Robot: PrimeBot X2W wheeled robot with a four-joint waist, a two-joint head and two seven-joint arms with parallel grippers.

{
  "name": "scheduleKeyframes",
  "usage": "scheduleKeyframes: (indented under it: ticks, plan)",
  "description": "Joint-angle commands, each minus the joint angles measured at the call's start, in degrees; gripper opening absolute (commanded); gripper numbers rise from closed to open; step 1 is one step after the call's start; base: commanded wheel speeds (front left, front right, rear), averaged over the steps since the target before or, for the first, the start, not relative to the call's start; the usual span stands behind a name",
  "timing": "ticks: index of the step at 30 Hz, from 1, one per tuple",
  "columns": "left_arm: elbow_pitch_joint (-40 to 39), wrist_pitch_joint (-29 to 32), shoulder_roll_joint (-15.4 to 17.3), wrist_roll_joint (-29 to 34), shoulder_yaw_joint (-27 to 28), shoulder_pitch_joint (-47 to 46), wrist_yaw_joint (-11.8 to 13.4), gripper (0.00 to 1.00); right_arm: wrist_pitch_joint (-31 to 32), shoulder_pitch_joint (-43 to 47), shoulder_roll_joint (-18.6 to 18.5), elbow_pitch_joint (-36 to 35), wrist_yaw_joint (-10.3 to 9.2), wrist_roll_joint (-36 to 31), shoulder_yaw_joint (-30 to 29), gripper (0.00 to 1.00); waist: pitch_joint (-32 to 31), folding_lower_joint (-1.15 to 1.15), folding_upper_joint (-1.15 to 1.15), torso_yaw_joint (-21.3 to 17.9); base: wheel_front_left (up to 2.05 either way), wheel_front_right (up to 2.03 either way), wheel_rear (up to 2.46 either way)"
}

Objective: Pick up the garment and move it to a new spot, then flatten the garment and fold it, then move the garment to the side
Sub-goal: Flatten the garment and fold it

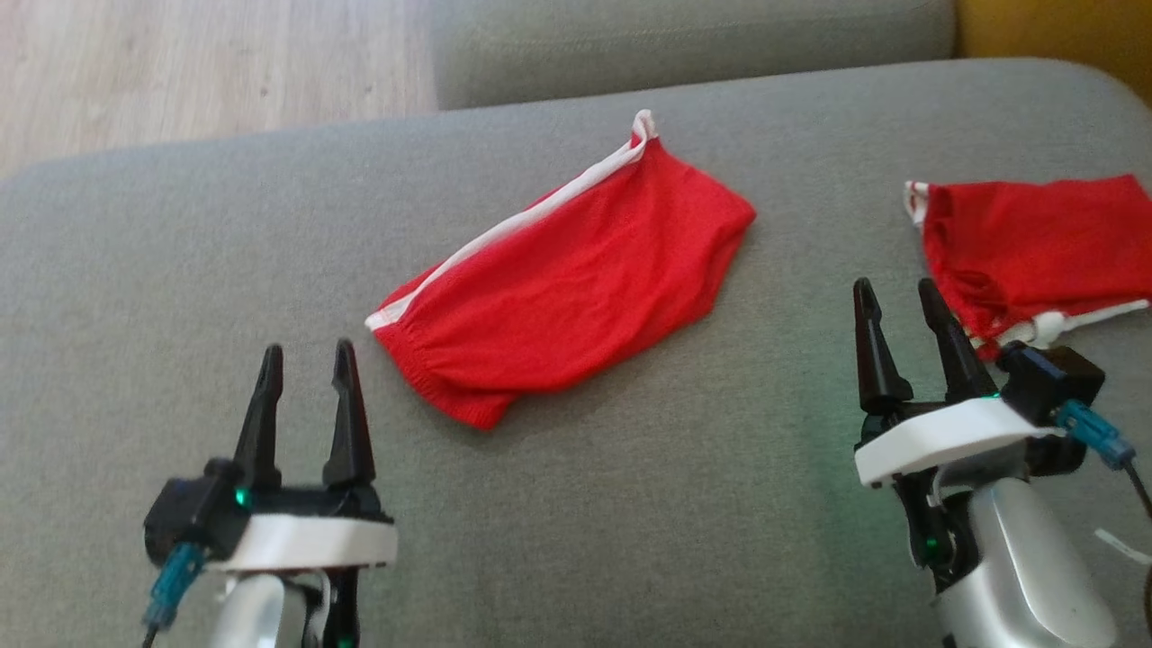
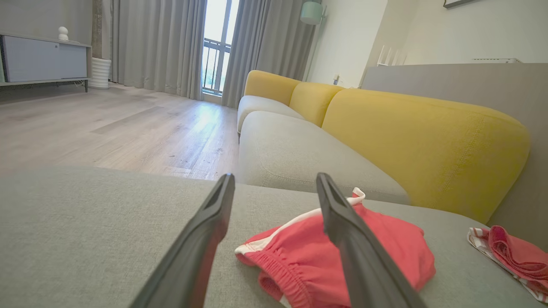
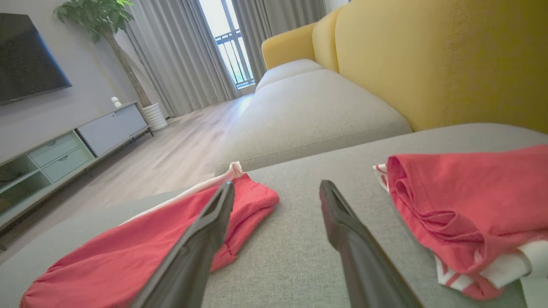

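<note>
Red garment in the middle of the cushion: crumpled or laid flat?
Laid flat: the red garment lies smooth on the grey cushion, white stripe straight. Folded double? Cannot tell.

Left arm (image 1: 256, 612), right arm (image 1: 1021, 558), jaws spread, empty

No readable txt showing: no labels, brands or nos. appearing on centre red garment (image 1: 576, 288) or grey cushion (image 1: 630, 504).

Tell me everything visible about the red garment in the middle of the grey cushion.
The red garment is thin, soft knit cloth, like shorts, with a white band along its far edge and a gathered elastic hem at its near-left end. It lies flat and lightly wrinkled, slanting across the grey cushion. Only the cushion touches it.
</note>
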Motion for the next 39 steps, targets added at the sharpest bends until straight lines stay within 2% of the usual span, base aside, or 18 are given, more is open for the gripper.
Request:
scheduleKeyframes:
  ticks: [1, 3, 9, 16, 19, 29, 38, 39]
  plan:
    - [-1.79, -0.29, 0.02, 0.52, 1.97, -3.47, -0.29, 1.00, 0.43, -0.51, 0.51, -2.23, 0.39, -0.06, 0.92, 1.00, 1.36, 0.00, 0.00, 1.16, 0.00, 0.00, 0.00]
    - [-1.52, -0.29, -0.20, 0.85, 1.76, -4.31, -0.71, 1.00, 2.07, -0.90, 0.52, -2.75, 0.39, 0.68, 0.46, 1.00, 2.81, 0.00, 0.00, 2.34, 0.00, 0.00, 0.00]
    - [0.57, -0.29, -0.66, 0.63, -0.32, -6.87, -1.87, 1.00, 8.89, -6.21, 0.52, 1.82, 0.39, 10.71, -0.13, 1.00, 7.24, 0.00, 0.00, 7.43, 0.00, 0.00, 0.00]
    - [2.26, -0.29, -0.73, -3.00, -4.00, -10.07, -1.74, 1.00, 14.36, -16.29, 0.53, 15.26, 0.39, 25.13, -3.01, 1.00, 9.98, 0.00, 0.00, 12.82, 0.00, 0.00, 0.00]
    - [1.94, -0.29, -0.74, -3.74, -5.12, -11.20, -1.09, 1.00, 15.27, -21.34, 0.53, 22.76, 0.39, 28.90, -5.04, 1.00, 10.93, 0.00, 0.00, 14.87, 0.00, 0.00, 0.00]
    - [1.23, -0.29, -0.75, -4.83, -5.02, -11.85, -0.19, 1.00, 18.30, -32.98, 0.53, 43.10, 0.39, 29.34, -7.44, 1.00, 12.41, 0.00, 0.00, 18.54, 0.00, 0.00, 0.00]
    - [0.91, -0.29, -0.75, -5.50, -5.46, -11.66, 0.16, 1.00, 16.45, -38.42, 0.53, 50.44, 0.39, 29.40, -5.87, 1.00, 13.42, 0.00, 0.00, 18.42, 0.00, 0.00, 0.00]
    - [0.97, -0.29, -0.75, -5.41, -5.49, -11.72, 0.13, 1.00, 16.04, -38.85, 0.53, 50.92, 0.39, 29.61, -5.65, 0.00, 13.52, 0.00, 0.00, 18.33, 0.00, 0.00, 0.00]
